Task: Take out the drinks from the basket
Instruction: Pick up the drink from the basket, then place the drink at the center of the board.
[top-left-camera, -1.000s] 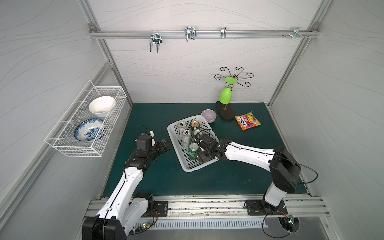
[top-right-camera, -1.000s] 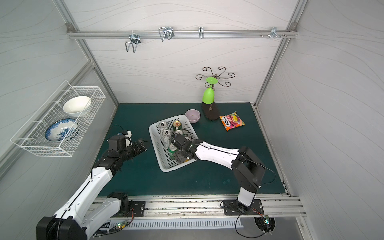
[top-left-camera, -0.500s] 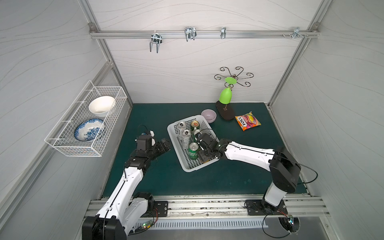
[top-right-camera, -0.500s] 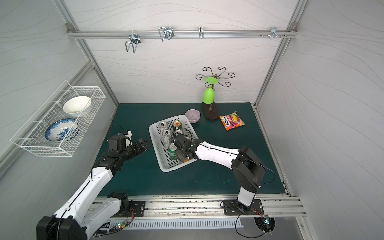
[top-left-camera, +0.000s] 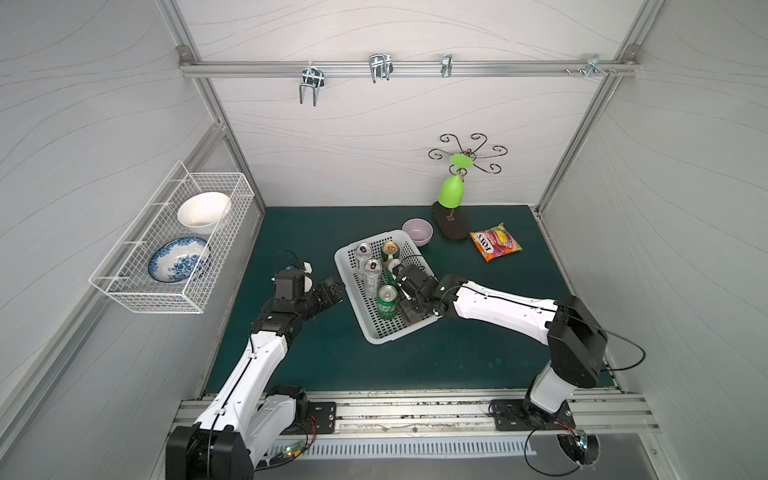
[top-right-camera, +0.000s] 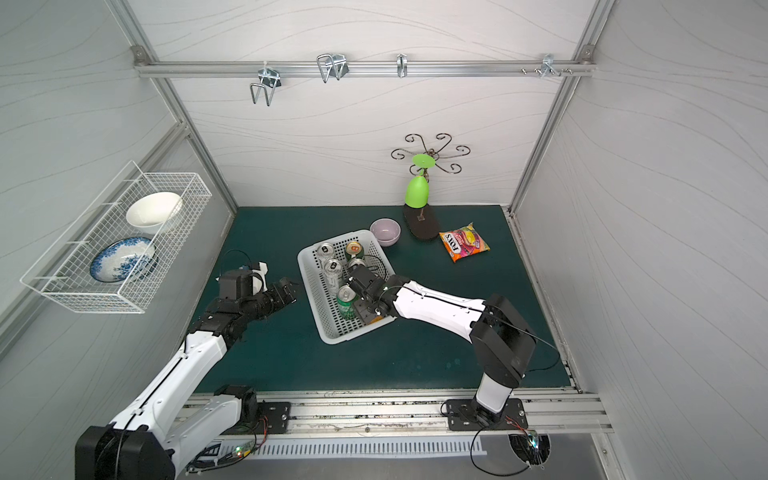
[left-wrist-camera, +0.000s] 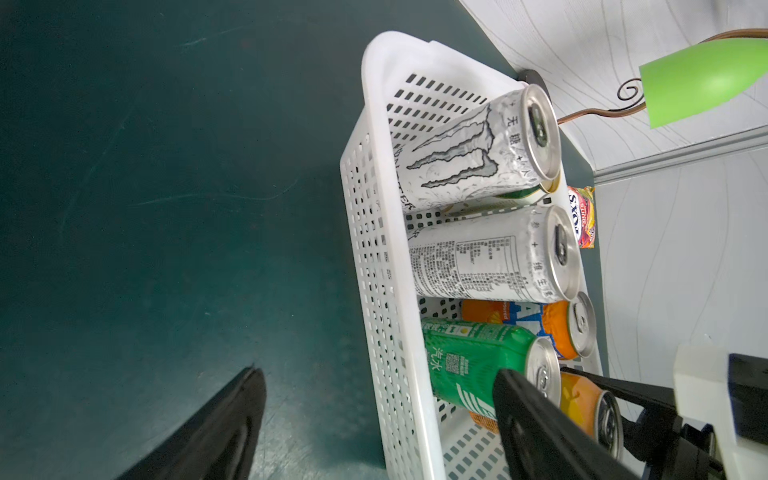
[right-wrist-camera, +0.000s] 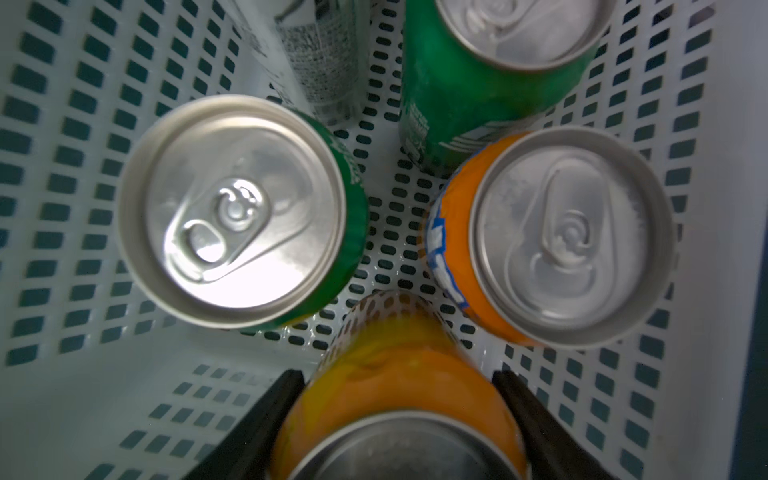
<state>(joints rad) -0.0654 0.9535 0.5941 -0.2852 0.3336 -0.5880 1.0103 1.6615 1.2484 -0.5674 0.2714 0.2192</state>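
The white perforated basket (top-left-camera: 348, 277) sits mid-table with the drinks standing in it. Two slim silver-white cans (top-left-camera: 372, 268), a cream-and-green can (top-left-camera: 390, 249) and a green can (top-left-camera: 387, 300) show from above. My right gripper (top-left-camera: 409, 311) reaches into the basket's near end. In the right wrist view it is shut on an orange can (right-wrist-camera: 399, 374), with a black finger (right-wrist-camera: 266, 415) on each side. Beside it stand another orange can (right-wrist-camera: 561, 237) and two green cans (right-wrist-camera: 232, 208). My left gripper (top-left-camera: 332, 289) hovers open just outside the basket's left wall (left-wrist-camera: 374, 291).
A wire rack (top-left-camera: 174, 249) with two bowls hangs on the left wall. Behind the basket are a pink bowl (top-left-camera: 417, 231), a curly metal stand with a green cup (top-left-camera: 451, 195) and a candy bag (top-left-camera: 494, 242). A hook rail crosses the back wall.
My right gripper has closed on the orange can in the basket. Both arms have hardly shifted, and the left gripper stays open.
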